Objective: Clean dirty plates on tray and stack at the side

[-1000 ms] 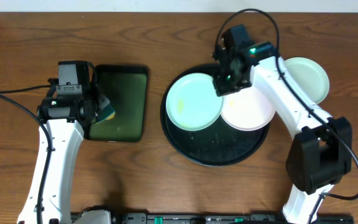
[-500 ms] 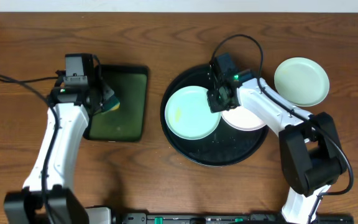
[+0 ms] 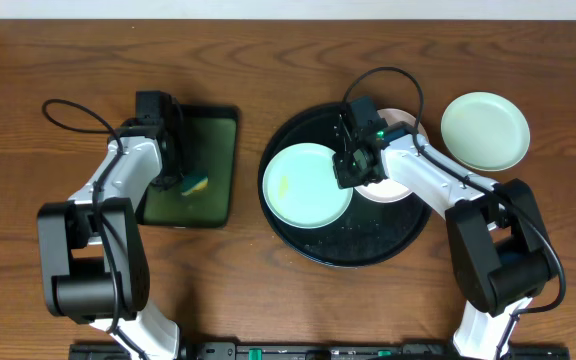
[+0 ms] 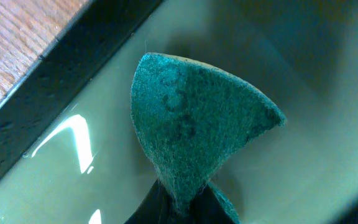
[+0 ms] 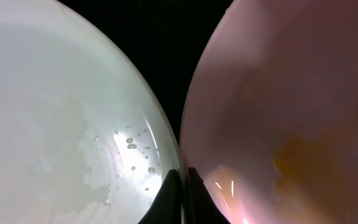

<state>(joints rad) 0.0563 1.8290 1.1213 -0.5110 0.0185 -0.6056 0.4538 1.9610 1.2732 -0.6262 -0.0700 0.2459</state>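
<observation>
The smeared mint plate on the tray's left half has moved slightly towards the front. The white plate lies beside it. A second mint plate sits off the tray's right.

The right gripper, pinched shut on the smeared mint plate's rim, has dropped between the two tray plates, probably to separate them.

Left of the tray, the left gripper clamps the sponge, now lowered into the rectangular tray, so wiping likely comes next.

No writing is legible.

A brown wood-grain bench fills the frame. Left of centre lies a rectangular black tray with a green, wet-looking inside. A green-and-yellow sponge, its scouring face curled to a point, sits over the tray's lower middle.
</observation>
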